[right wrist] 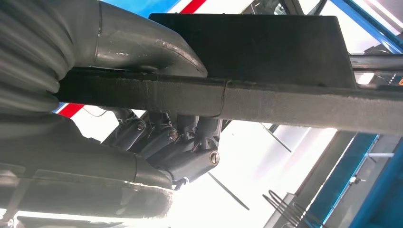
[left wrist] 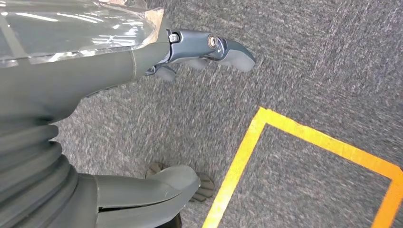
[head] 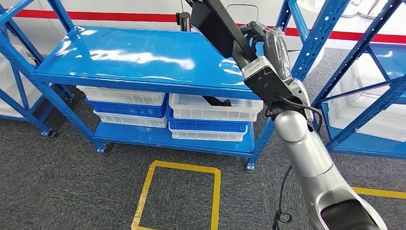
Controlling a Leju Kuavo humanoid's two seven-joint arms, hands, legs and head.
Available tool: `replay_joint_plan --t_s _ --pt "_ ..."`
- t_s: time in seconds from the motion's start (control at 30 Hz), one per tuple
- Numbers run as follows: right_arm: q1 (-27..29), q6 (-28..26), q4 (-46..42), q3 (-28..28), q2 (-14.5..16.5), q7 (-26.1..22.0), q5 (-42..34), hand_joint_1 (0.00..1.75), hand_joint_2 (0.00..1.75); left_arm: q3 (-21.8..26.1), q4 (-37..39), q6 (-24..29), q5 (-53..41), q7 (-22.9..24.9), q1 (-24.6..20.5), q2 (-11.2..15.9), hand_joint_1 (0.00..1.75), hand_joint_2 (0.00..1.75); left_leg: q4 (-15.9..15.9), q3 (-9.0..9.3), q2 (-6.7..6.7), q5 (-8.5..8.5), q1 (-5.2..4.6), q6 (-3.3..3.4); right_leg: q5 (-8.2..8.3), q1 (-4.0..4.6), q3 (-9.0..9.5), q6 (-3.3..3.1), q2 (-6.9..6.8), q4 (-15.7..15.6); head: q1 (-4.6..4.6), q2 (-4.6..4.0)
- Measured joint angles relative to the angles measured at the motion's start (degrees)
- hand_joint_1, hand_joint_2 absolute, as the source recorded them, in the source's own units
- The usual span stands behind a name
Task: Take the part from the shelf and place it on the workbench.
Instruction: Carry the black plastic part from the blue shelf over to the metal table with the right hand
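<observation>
Head view, right hand [head: 261, 36] gripping black part [head: 218, 24], blue shelf [head: 139, 57]

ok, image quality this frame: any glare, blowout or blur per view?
Head view: sharp; white ceiling-light glare streaks across the blue shelf top. Left wrist view: carpet smeared by motion blur, reflections on the clear cover over the left hand. Right wrist view: background blown out white, so the right hand and the black part look dark, backlit.
</observation>
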Motion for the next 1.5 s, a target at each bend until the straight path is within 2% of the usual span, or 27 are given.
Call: replay_joint_plan --t_s 0.07,0.13,0.17,0.2,0.23,0.27,0.33,0.4,0.47,0.53,0.57,0.63,0.7,0.77,0.83,0.9,0.93,0.97,1.03,1.07,1.13,1.2,1.23,1.3,1.37,1.43,1.5 --pt "0.1 0.0 0.4 0.1 0.1 0.0 -0.1 1.75 1.75 0.0 0.0 0.0 0.0 0.0 0.1 0.0 0.0 1.75 1.5 -0.81 -0.19 -2.39 0.34 -0.7 1.12 -0.42 -0.8 -1.1 -0.21 0.1 -0.08 0.0" --pt "0.2 0.0 0.6 0.1 0.1 0.0 -0.2 1.75 1.75 0.0 0.0 0.1 0.0 0.0 0.2 0.0 0.0 1.75 6.9 -2.32 -0.33 -8.46 0.75 -1.49 2.63 -0.51 -2.04 -1.84 -0.35 0.2 -0.2 0.0" --pt "0.4 0.0 0.7 0.1 0.1 0.0 -0.2 1.75 1.75 0.0 0.0 0.1 0.0 0.1 0.2 -0.1 0.0 1.75 10.9 -3.12 -0.35 -11.22 0.94 -1.84 3.36 -0.46 -2.9 -1.91 -0.35 0.2 -0.24 0.0" --pt "0.6 -0.1 0.8 0.1 0.1 0.0 -0.1 1.75 1.75 0.0 0.0 0.2 0.0 0.1 0.2 -0.1 0.0 1.75 14.5 -3.66 -0.36 -12.75 1.11 -2.11 4.03 -0.41 -3.76 -1.84 -0.35 0.3 -0.25 0.0" --pt "0.8 -0.1 0.9 0.1 0.1 -0.1 -0.1 1.75 1.75 0.0 0.0 0.2 0.0 0.2 0.2 -0.1 0.0 1.75 17.0 -3.63 -0.35 -13.04 1.27 -2.3 4.64 -0.39 -4.64 -1.73 -0.35 0.4 -0.25 0.0" --pt "1.1 -0.1 1.0 0.1 0.1 -0.1 -0.1 1.75 1.75 0.0 0.0 0.3 0.0 0.3 0.1 -0.2 0.0 1.75 17.7 -2.75 -0.35 -12.23 1.44 -2.41 5.17 -0.4 -5.52 -1.54 -0.35 0.6 -0.25 0.0" --pt "1.3 -0.1 1.1 0.1 0.2 -0.1 0.1 1.75 1.75 0.0 0.0 0.5 -0.1 0.4 0.1 -0.2 0.0 1.75 13.0 2.11 -0.38 -9.93 1.75 -2.4 6.01 -0.45 -7.05 -1.05 -0.33 1.2 -0.26 0.0" --pt "1.4 -0.3 1.2 -0.1 0.1 -0.1 0.4 1.75 1.75 0.0 0.0 0.5 -0.1 0.5 -0.1 -0.2 0.0 1.75 5.3 7.94 -0.57 -10.29 1.7 -2.01 6.72 -0.36 -8.09 -0.38 -0.33 1.6 -0.22 0.0" --pt "1.5 -0.4 1.2 -0.2 0.1 -0.3 0.7 1.75 1.75 -0.1 0.0 0.6 -0.1 0.6 -0.2 -0.2 0.0 1.75 1.6 10.01 -0.76 -11.22 1.23 -1.23 7.58 -0.33 -8.48 0.43 -0.39 1.6 -0.11 0.0" --pt "1.7 -0.4 1.4 -0.2 0.2 -0.6 0.7 1.75 1.75 -0.1 0.0 0.7 0.1 0.8 -0.1 -0.3 0.0 1.75 1.1 9.27 -0.6 -10.18 0.91 -0.19 8.12 -0.41 -8.94 1.26 -0.38 1.6 -0.04 0.0" --pt "1.9 -0.4 1.6 -0.2 0.3 -0.7 0.7 1.75 1.75 0.0 0.0 0.8 0.2 0.9 -0.1 -0.3 0.0 1.75 0.9 8.71 -0.44 -9.46 0.85 0.37 7.33 -0.44 -9.63 1.3 -0.35 2.4 0.01 0.0" --pt "2.0 -0.3 2.0 -0.2 0.6 -0.8 0.6 1.75 1.75 0.0 0.0 1.0 0.6 0.9 -0.1 -0.3 0.0 1.75 0.6 7.21 -0.14 -7.87 0.79 1.29 2.99 -0.51 -11.71 0.52 -0.33 7.1 0.17 0.0" --pt "2.0 -0.3 2.3 -0.2 0.9 -0.9 0.6 1.75 1.75 0.0 0.0 1.0 0.7 0.9 -0.1 -0.3 0.0 1.75 0.6 5.35 -0.11 -6.44 0.61 1.69 -1.5 -0.48 -13.53 -0.09 -0.32 14.6 0.29 0.0" --pt "2.0 -0.3 2.6 -0.2 1.1 -0.9 0.6 1.75 1.75 0.0 0.0 1.0 0.8 0.9 0.0 -0.3 0.0 1.75 0.7 3.5 -0.1 -5.02 0.52 1.67 -1.98 -0.43 -12.99 0.53 -0.3 18.3 0.3 0.0" --pt "2.0 -0.3 2.8 -0.2 1.3 -0.9 0.6 1.75 1.75 0.0 0.0 1.0 0.8 0.9 0.0 -0.3 0.0 1.75 0.8 1.76 -0.13 -3.58 0.5 1.4 0.2 -0.35 -8.75 1.45 -0.3 14.7 0.31 0.0" --pt "1.9 -0.3 2.9 -0.2 1.6 -0.9 0.6 1.75 1.75 0.0 0.0 1.0 0.8 0.9 0.0 -0.4 0.0 1.75 1.0 0.47 -0.16 -2.31 0.32 0.92 0.41 -0.11 -2.22 1.41 -0.27 6.2 0.31 0.0" --pt "1.8 -0.2 3.0 -0.2 1.7 -0.9 0.6 1.75 1.75 0.0 0.0 1.0 0.9 0.8 0.0 -0.4 0.0 1.75 0.9 0.1 -0.16 -1.71 0.24 0.61 -0.21 0.05 -0.17 1.12 -0.24 2.8 0.3 0.0" --pt "1.7 -0.2 3.0 -0.2 1.9 -0.9 0.6 1.75 1.75 0.0 0.0 1.0 1.0 0.6 0.0 -0.4 0.0 1.75 0.8 -0.15 -0.14 -1.14 0.18 0.26 -0.77 0.26 0.9 0.8 -0.19 0.7 0.31 0.0" --pt "1.4 0.1 3.3 -0.2 2.3 -1.0 0.8 1.75 1.75 0.0 0.0 1.1 1.5 0.3 0.1 -0.3 0.0 1.75 0.5 -0.44 -0.13 -0.26 0.39 -0.46 -0.47 0.07 0.38 0.04 -0.2 -0.1 0.29 0.0" --pt "1.2 0.2 3.6 -0.2 2.5 -1.0 1.0 1.75 1.75 0.0 0.0 1.2 1.7 0.1 0.2 -0.3 0.0 1.75 0.9 -0.73 -0.19 -0.9 0.57 -0.84 0.04 -0.17 0.21 -0.48 -0.29 -0.1 0.26 0.0" --pt "0.5 0.4 4.1 -0.1 3.0 -1.0 1.5 1.75 1.75 0.0 0.0 1.4 2.3 -0.1 0.3 -0.3 0.0 1.75 4.7 -2.12 -0.36 -4.93 0.97 -1.64 1.14 -0.67 -0.24 -1.44 -0.55 -0.2 0.12 0.0" --pt "-0.1 0.4 4.6 0.0 3.7 -1.0 2.0 1.75 1.75 0.0 0.0 1.7 2.6 -0.2 0.4 -0.3 0.0 1.75 11.9 -4.25 -0.45 -9.65 1.27 -2.49 2.02 -0.57 -1.04 -1.8 -0.87 -0.1 0.0 0.0" --pt "-0.2 0.4 4.9 0.1 4.0 -1.0 2.2 1.75 1.75 0.0 0.0 1.8 2.7 -0.2 0.4 -0.2 0.0 1.75 14.8 -4.87 -0.45 -10.61 1.47 -2.83 2.33 -0.55 -1.45 -1.71 -1.1 -0.1 -0.01 0.0" --pt "-0.3 0.5 5.4 0.1 4.4 -1.0 2.6 1.75 1.75 0.0 0.0 2.0 2.9 -0.2 0.5 -0.2 0.0 1.75 15.0 -3.28 -0.24 -9.69 1.93 -3.3 2.72 -0.62 -2.1 -1.39 -1.73 0.1 -0.02 0.0" --pt "-0.4 0.5 5.7 0.1 4.7 -1.0 2.9 1.75 1.75 0.0 0.0 2.3 2.9 -0.2 0.4 -0.2 0.0 1.75 8.4 1.72 0.86 -7.76 2.25 -3.44 2.84 -0.68 -2.45 -1.12 -2.43 0.4 -0.03 0.0" --pt "-0.6 0.5 5.9 0.0 5.0 -1.0 3.1 1.75 1.75 0.0 0.0 2.5 2.8 -0.2 0.3 -0.1 0.0 1.75 3.0 5.25 1.93 -6.97 1.96 -2.86 2.93 -0.43 -2.76 -0.72 -3.12 0.6 0.03 0.0" --pt "-0.7 0.6 6.0 0.0 5.3 -1.2 3.3 1.75 1.75 0.0 0.0 2.8 2.8 -0.1 0.3 -0.1 0.0 1.75 1.8 5.5 1.74 -6.87 1.43 -1.84 3.14 -0.14 -3.01 -0.11 -3.79 0.5 0.19 0.0"
